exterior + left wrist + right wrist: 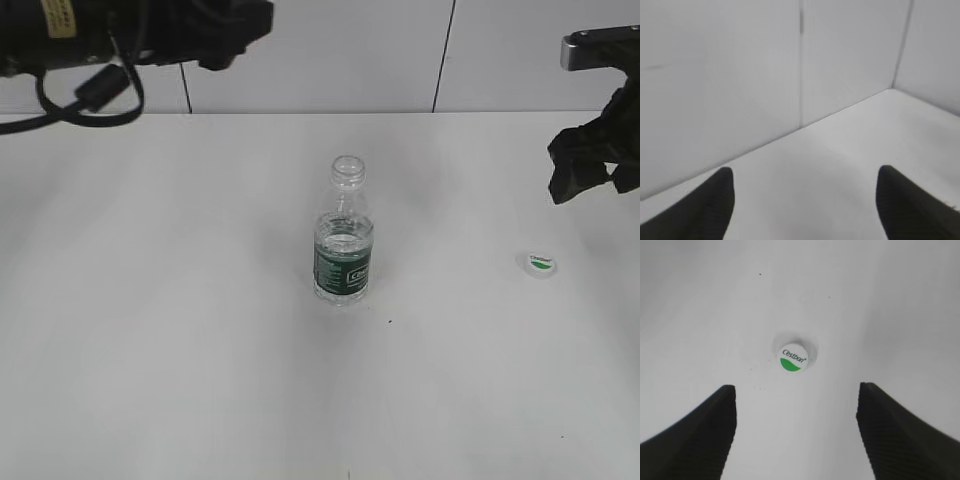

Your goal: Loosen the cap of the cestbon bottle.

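The cestbon bottle [343, 240] stands upright mid-table, clear with a dark green label, its neck open with no cap on it. The cap [541, 264] lies flat on the table to the right, white with a green mark; it also shows in the right wrist view [793, 358], lettering up. My right gripper [795, 400] is open and empty, raised above the table just short of the cap; in the exterior view it hangs at the right edge [590, 165]. My left gripper [805, 185] is open and empty, facing the back wall; the exterior view shows it and its arm at the top left.
A white table [200, 350] meets a white panelled wall [330, 50] at the back. The left arm and its cable [100, 45] hang over the far left corner.
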